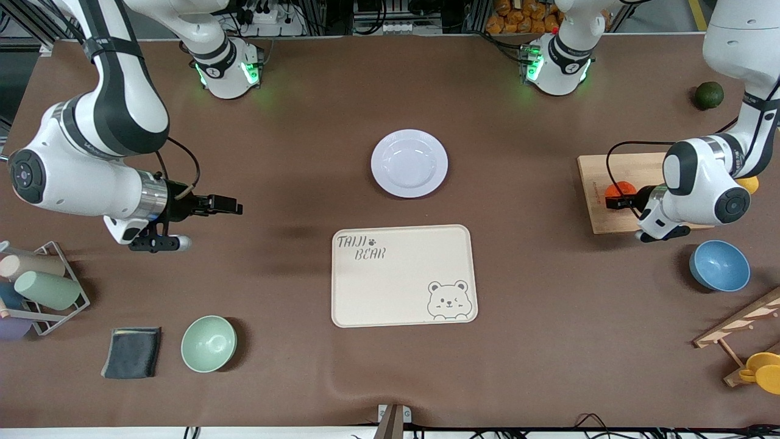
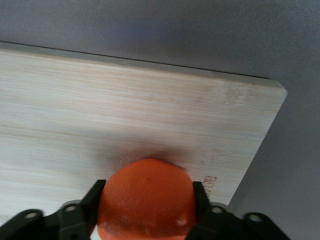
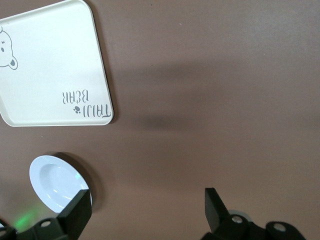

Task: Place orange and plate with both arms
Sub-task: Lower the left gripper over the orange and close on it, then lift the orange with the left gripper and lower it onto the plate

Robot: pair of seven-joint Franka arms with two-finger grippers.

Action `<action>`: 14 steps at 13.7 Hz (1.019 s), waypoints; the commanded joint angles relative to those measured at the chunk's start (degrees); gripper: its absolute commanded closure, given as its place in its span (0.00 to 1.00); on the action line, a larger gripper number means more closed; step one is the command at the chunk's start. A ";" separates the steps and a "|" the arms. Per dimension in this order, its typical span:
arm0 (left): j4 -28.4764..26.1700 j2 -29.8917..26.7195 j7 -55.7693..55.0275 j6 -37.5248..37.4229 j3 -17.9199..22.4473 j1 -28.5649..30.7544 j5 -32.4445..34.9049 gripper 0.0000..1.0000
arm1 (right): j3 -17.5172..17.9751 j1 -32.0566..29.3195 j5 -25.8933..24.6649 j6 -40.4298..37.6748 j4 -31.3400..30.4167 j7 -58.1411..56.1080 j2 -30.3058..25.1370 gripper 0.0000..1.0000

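The orange (image 2: 146, 200) lies on a wooden cutting board (image 2: 125, 115) at the left arm's end of the table. My left gripper (image 2: 148, 192) is closing on it, a black finger at each side. In the front view the orange (image 1: 620, 188) shows just past the left gripper (image 1: 616, 200). The pale plate (image 1: 409, 163) sits at mid-table, farther from the front camera than the bear-printed tray (image 1: 403, 275). My right gripper (image 1: 234, 208) hangs open over bare table toward the right arm's end, nothing between its fingers; from the right wrist the plate (image 3: 55, 182) shows beside one finger.
A dark green fruit (image 1: 709, 95), a yellow lemon (image 1: 748, 184), a blue bowl (image 1: 719, 265) and a wooden rack (image 1: 740, 323) stand around the board (image 1: 600, 177). A green bowl (image 1: 208, 343), dark cloth (image 1: 131, 352) and cup rack (image 1: 42, 286) sit at the right arm's end.
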 commanded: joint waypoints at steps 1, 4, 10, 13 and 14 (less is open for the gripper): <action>0.45 -0.19 -0.42 0.20 -0.53 0.49 -0.94 0.88 | 0.04 -0.11 1.03 0.54 -0.51 0.80 -0.44 0.00; 2.90 -1.50 -0.15 -2.07 -1.14 -0.21 -0.94 0.89 | 0.04 -0.02 1.03 0.98 -0.51 0.80 -0.18 0.00; 10.45 -4.32 -6.54 -12.43 -12.28 0.23 -5.16 0.86 | 0.04 -0.02 1.03 1.34 -0.51 0.80 0.00 0.00; 14.60 -4.24 -22.25 -17.81 -20.10 0.23 -7.09 0.86 | 0.04 -0.02 1.03 1.34 -0.51 0.80 0.00 0.00; 14.78 -4.24 -27.00 -17.90 -22.82 0.23 -7.70 0.86 | 0.04 -0.02 1.03 1.34 -0.51 0.80 0.00 0.00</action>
